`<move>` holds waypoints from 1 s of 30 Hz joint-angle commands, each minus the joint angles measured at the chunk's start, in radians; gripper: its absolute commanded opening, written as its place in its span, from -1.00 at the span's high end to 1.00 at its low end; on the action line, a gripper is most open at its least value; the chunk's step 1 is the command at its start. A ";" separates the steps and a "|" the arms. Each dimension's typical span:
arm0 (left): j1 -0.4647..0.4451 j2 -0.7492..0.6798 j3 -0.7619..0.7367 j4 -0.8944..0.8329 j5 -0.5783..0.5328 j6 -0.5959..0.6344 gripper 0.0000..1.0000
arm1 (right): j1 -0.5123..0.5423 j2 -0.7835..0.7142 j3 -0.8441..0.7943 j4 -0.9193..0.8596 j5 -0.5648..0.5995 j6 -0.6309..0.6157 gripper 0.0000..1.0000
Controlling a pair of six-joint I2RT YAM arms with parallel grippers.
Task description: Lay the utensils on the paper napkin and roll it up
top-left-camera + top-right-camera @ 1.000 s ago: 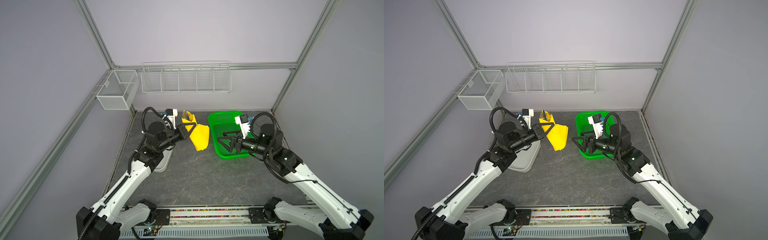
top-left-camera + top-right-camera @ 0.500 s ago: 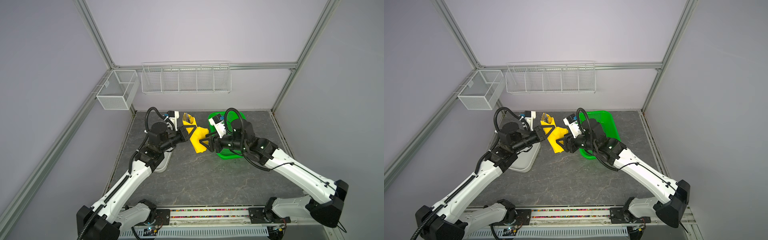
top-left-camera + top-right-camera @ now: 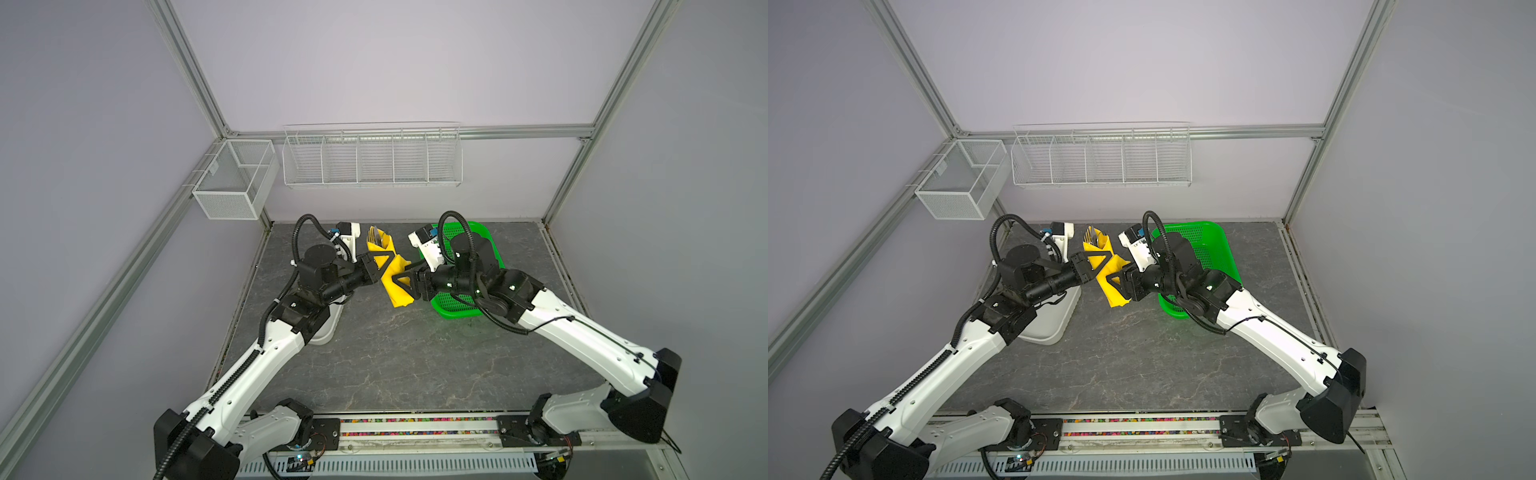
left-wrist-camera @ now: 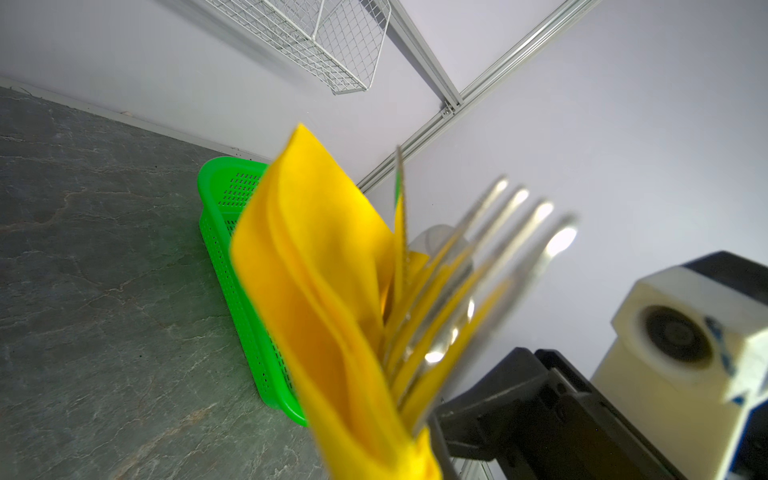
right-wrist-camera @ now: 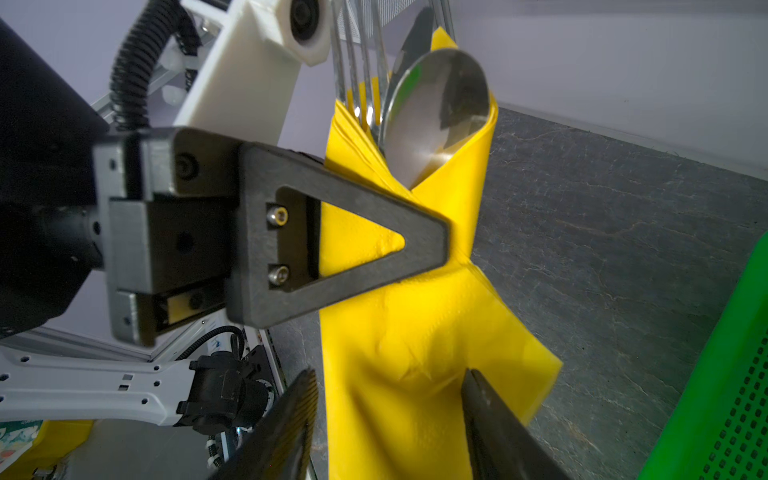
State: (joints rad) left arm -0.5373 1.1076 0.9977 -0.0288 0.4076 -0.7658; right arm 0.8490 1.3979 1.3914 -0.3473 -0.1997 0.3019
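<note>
Since the earlier frame the right arm has swung from over the one green basket (image 3: 1204, 245) to the bundle. One white tray (image 3: 1054, 320) lies under the left arm. One yellow paper napkin (image 3: 399, 291) hangs clear of the table, pinched at mid-length by the left gripper (image 5: 440, 245), whose jaws are closed. The right gripper (image 5: 388, 407) stands partly open, straddling the napkin's lower end. One fork (image 4: 498, 232) and one spoon (image 5: 436, 112) protrude from the top.
</note>
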 commanded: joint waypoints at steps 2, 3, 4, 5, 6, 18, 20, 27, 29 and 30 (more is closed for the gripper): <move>-0.005 -0.002 0.032 0.045 0.005 -0.001 1.00 | 0.007 0.009 0.015 -0.007 -0.010 -0.012 -0.18; -0.005 -0.002 0.030 0.053 0.009 -0.006 1.00 | 0.008 0.013 0.016 -0.007 -0.011 -0.012 -0.18; -0.004 -0.002 0.029 0.059 0.012 -0.009 1.00 | 0.008 0.017 0.015 -0.007 -0.013 -0.011 -0.19; -0.004 -0.002 0.029 0.062 0.015 -0.012 1.00 | 0.008 0.020 0.016 -0.006 -0.019 -0.010 -0.19; -0.005 0.000 0.028 0.064 0.016 -0.014 1.00 | 0.008 0.023 0.014 -0.003 -0.029 -0.009 -0.18; -0.004 -0.005 0.024 0.088 0.042 -0.027 1.00 | -0.005 0.037 -0.006 0.082 -0.168 0.029 -0.18; -0.005 -0.006 0.024 0.093 0.043 -0.027 1.00 | -0.020 0.031 -0.024 0.116 -0.202 0.053 -0.18; -0.004 -0.008 0.024 0.116 0.057 -0.037 1.00 | -0.055 0.039 -0.046 0.179 -0.354 0.103 -0.12; -0.005 -0.008 0.024 0.124 0.061 -0.039 1.00 | -0.063 0.038 -0.055 0.195 -0.365 0.114 -0.02; -0.004 -0.008 0.024 0.125 0.062 -0.044 1.00 | -0.068 0.038 -0.064 0.215 -0.379 0.123 0.01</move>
State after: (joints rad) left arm -0.5377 1.1072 0.9977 0.0387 0.4496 -0.7937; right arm 0.7864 1.4303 1.3552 -0.2134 -0.4927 0.3973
